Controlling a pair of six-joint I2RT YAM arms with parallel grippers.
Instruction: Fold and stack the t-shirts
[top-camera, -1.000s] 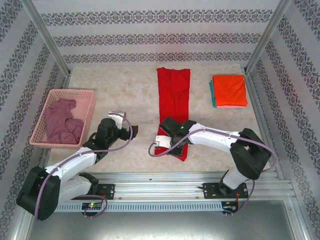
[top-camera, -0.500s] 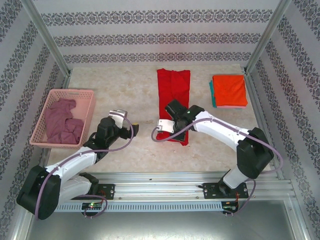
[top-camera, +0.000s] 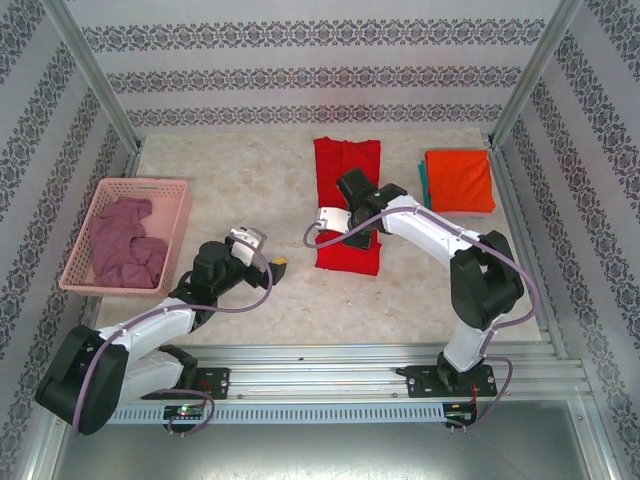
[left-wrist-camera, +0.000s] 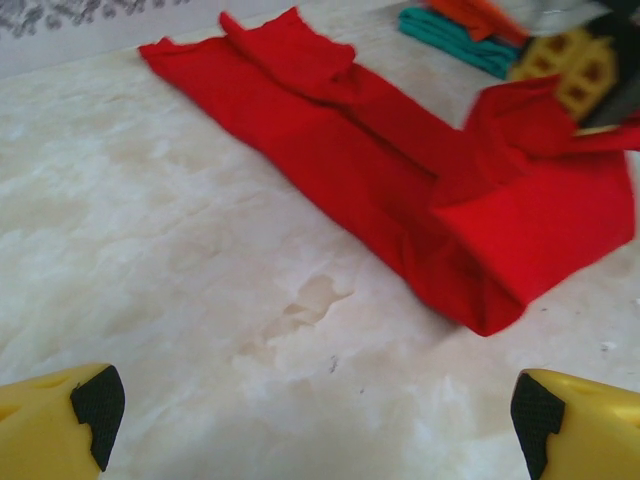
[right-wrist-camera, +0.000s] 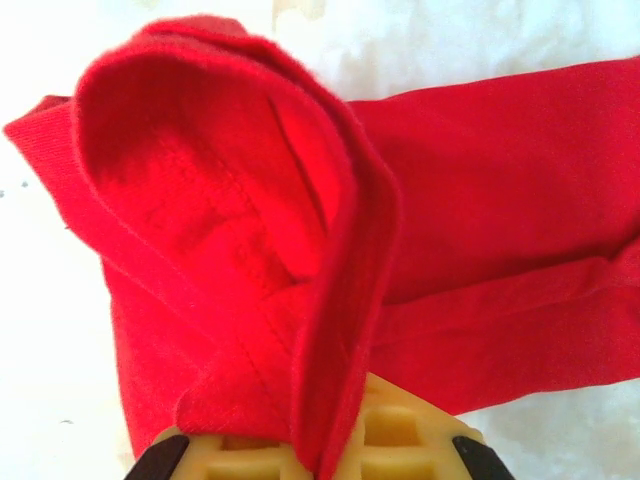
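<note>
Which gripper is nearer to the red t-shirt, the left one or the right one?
Right. The right gripper is shut on a lifted end of the red t-shirt; the left gripper hangs open beside it, not touching.

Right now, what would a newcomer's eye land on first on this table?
First, the bright red shirt in the middle of the table, its near end lifted and doubled over by the right gripper, which is shut on the hem. Next, the folded orange shirt stacked on a teal shirt at the far right. On the left, the pink basket holds a crumpled mauve shirt.
</note>
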